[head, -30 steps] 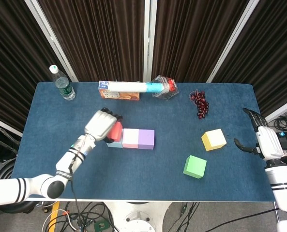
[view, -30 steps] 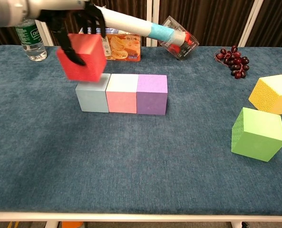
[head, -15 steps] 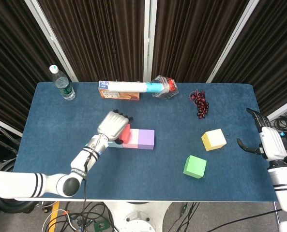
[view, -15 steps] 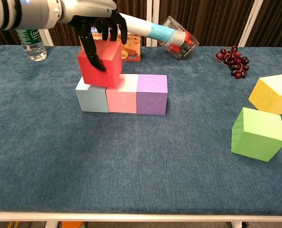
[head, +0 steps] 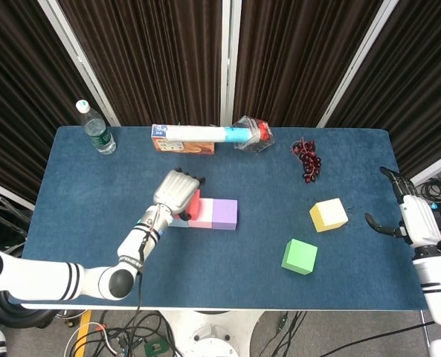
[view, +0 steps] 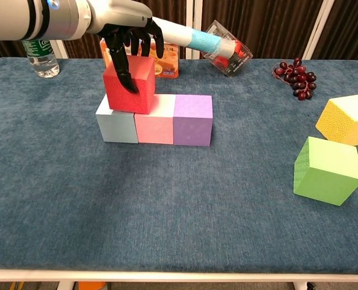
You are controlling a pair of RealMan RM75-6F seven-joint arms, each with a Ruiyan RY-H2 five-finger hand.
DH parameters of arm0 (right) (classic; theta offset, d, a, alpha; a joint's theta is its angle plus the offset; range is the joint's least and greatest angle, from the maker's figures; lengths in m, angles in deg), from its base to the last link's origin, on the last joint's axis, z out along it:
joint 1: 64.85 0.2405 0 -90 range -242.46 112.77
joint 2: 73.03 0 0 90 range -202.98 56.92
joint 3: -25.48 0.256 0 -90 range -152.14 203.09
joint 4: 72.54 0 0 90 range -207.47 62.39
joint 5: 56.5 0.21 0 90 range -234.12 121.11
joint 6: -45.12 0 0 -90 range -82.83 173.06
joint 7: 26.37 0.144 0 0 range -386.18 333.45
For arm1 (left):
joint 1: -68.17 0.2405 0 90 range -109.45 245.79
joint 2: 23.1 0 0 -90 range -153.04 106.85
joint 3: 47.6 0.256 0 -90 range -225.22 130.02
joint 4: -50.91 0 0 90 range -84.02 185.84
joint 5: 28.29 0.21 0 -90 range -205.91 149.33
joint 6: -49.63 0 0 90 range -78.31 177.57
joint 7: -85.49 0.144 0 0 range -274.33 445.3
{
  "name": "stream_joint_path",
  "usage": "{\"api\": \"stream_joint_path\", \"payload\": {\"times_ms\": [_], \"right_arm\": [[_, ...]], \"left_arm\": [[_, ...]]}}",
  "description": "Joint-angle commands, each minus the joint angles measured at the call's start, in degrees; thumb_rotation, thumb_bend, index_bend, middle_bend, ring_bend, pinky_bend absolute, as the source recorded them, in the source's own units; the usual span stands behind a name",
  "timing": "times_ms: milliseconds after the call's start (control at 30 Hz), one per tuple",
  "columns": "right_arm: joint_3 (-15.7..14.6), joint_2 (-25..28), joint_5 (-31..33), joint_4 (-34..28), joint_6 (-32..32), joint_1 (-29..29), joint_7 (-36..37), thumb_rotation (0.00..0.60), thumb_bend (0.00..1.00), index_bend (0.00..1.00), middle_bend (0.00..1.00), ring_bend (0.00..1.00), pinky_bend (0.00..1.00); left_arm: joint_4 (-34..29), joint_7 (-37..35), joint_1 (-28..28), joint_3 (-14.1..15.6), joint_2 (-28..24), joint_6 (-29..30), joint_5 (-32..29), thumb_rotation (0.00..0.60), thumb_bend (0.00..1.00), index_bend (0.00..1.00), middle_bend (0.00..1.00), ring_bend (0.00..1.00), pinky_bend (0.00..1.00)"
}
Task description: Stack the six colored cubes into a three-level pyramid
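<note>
A row of a light blue cube (view: 116,125), a pink cube (view: 154,125) and a purple cube (view: 192,122) lies on the blue table (view: 166,205). A red cube (view: 130,87) sits on top, across the seam between light blue and pink. My left hand (view: 129,33) grips it from above; in the head view the left hand (head: 176,193) hides most of the red cube (head: 194,204). A yellow cube (view: 345,119) and a green cube (view: 326,170) lie at the right. My right hand (head: 407,216) hovers open past the table's right edge.
At the back stand a water bottle (head: 96,129), an orange box (head: 181,143) with a white-and-blue tube (head: 209,134) on it, a clear container (head: 254,134) and dark grapes (head: 308,158).
My left hand carried the red cube right and down from above the light blue cube's left side. The red cube now rests on the light blue and pink cubes. The right hand barely moved.
</note>
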Motion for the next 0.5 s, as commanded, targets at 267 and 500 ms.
{"api": "stream_joint_path", "payload": {"times_ms": [267,500], "right_arm": [[0.0,0.0,-0.1,0.2,-0.2,-0.2,0.4,0.6,0.25,0.0,0.08,0.0,0.0],[0.1,0.1,-0.1,0.2,-0.5,-0.3,0.5,0.6,0.25,0.0,0.08,0.0,0.0]], "left_arm": [[-1.1,0.3,-1.5,0.7,-0.6,0.8,-2.8,0.6,0.0,0.18,0.24,0.15,0.2],[-1.9,-1.5,-0.8,1.8,-1.7,-0.3,0.4,0.6,0.0,0.17,0.2,0.12,0.16]]}}
